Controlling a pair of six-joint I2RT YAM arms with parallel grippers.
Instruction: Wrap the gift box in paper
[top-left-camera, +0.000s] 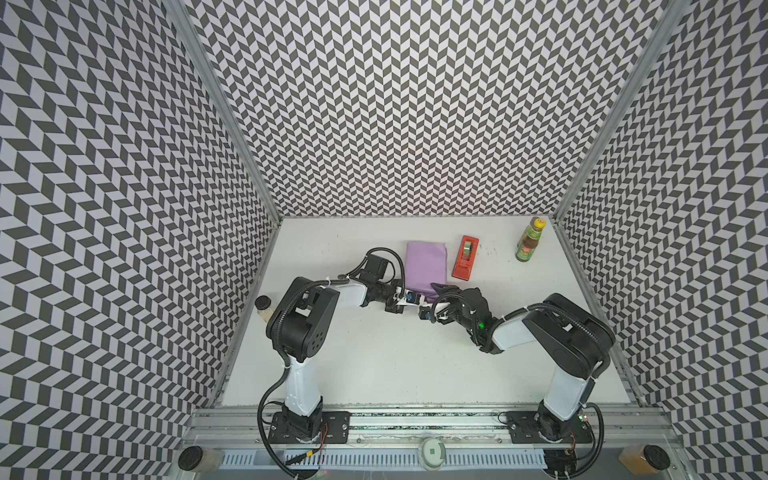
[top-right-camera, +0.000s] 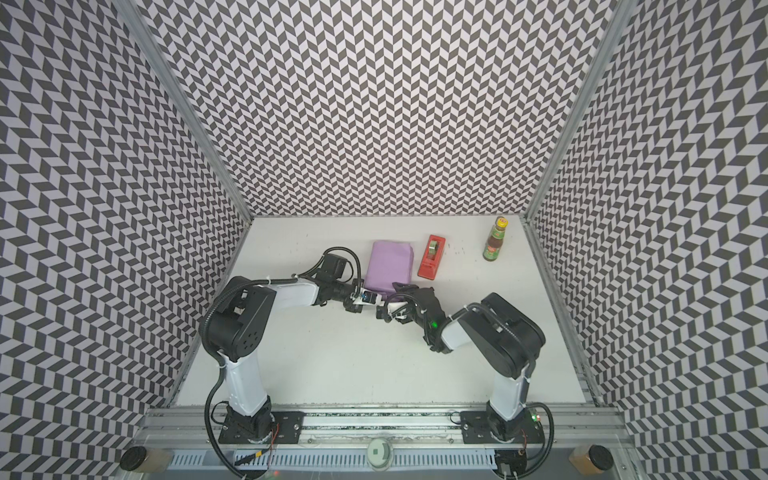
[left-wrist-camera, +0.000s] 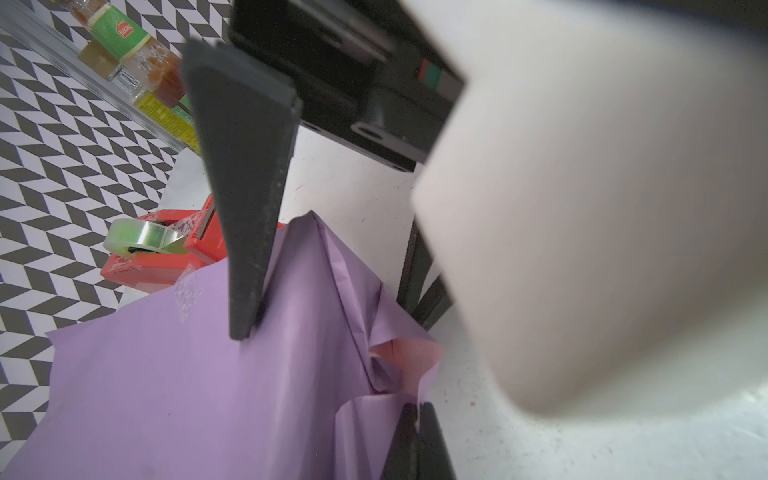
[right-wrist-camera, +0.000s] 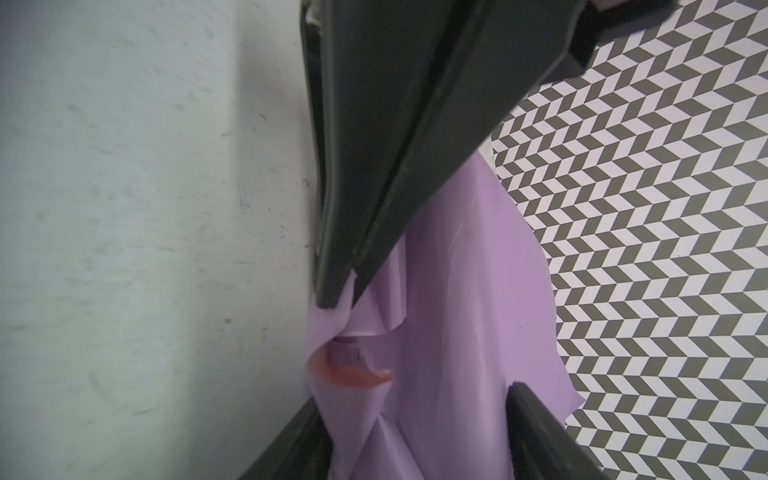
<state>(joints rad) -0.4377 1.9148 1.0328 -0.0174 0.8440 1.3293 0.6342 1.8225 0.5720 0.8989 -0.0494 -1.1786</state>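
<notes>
Paper (top-left-camera: 426, 264) hides the gift box, presumably inside, far back on the counter (top-left-camera: 374, 365) beside the tape dispenser (top-left-camera: 465, 257). Left gripper (left-wrist-camera: 415, 432) clamps the near end flap; right gripper (right-wrist-camera: 413, 395) straddles it, half-open. Next: press flat, tape.

White-black arms (top-left-camera: 303, 390), corrugated cables (top-left-camera: 259, 415)

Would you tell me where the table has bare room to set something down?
Free: the wide near stretch of table between the two arm bases; the gap between tape dispenser and bottle. Crowded: near end of the paper, where both arms meet.
</notes>
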